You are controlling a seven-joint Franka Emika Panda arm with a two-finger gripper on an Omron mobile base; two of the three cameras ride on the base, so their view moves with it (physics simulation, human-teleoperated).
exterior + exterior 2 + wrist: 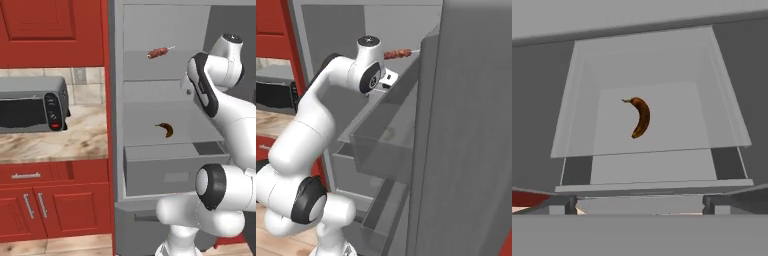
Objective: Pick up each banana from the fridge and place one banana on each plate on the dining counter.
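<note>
Lying alone near the middle of a pale grey fridge shelf (677,125), the dark brown overripe banana (640,117) has its curved body running from back to front of the shelf, with its thin stem toward the shelf's rear. From the left base view the same banana (166,129) sits well in from the shelf's front edge, directly above the wide drawer (170,172). One shelf higher, a reddish-brown meat skewer (158,52) rests near the middle of that shelf. The fridge (165,30) stands open, its grey door (471,150) swung out at the right of the right base view. The tool (640,207) hovers in front of the banana's shelf and above it, its two dark fingertips (571,204) spread fully apart, with nothing between them and well clear of the fruit. The white arm (311,130) bends up and reaches toward the fridge interior. Left of the fridge, a toaster oven (31,107) sits on the marbled tabletop (55,145) of the red cabinets (55,207).
</note>
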